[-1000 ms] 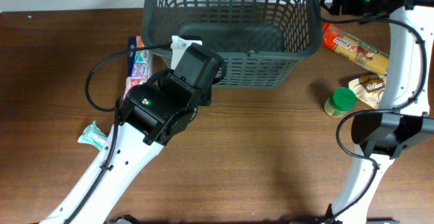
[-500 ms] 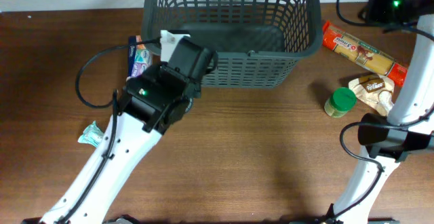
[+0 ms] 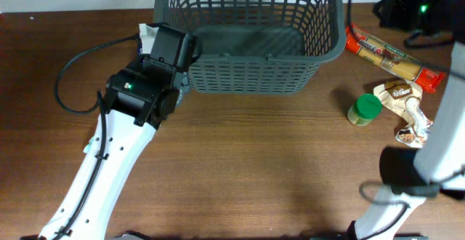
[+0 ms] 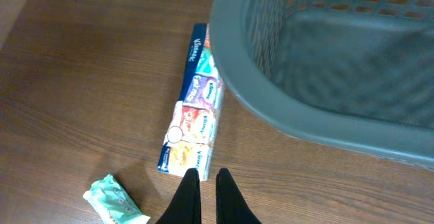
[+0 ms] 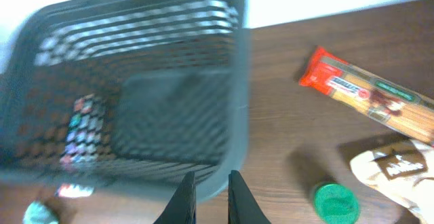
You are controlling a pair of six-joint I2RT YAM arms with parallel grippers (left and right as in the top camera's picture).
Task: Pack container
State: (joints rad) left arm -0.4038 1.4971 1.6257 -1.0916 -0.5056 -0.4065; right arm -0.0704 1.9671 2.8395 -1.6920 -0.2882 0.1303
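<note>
Left end effector (image 4: 205,176) beside container (image 4: 271,119) corner.

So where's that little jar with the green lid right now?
In the overhead view the green-lidded jar stands on the right of the table, right of the container, just beside the beige snack packet and below the pasta packet.

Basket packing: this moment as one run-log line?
basket: empty | left claw: shut, empty, above tissue packs beside basket | right claw: shut, empty, by basket's right side | pasta, jar, snack bag: right of basket
</note>
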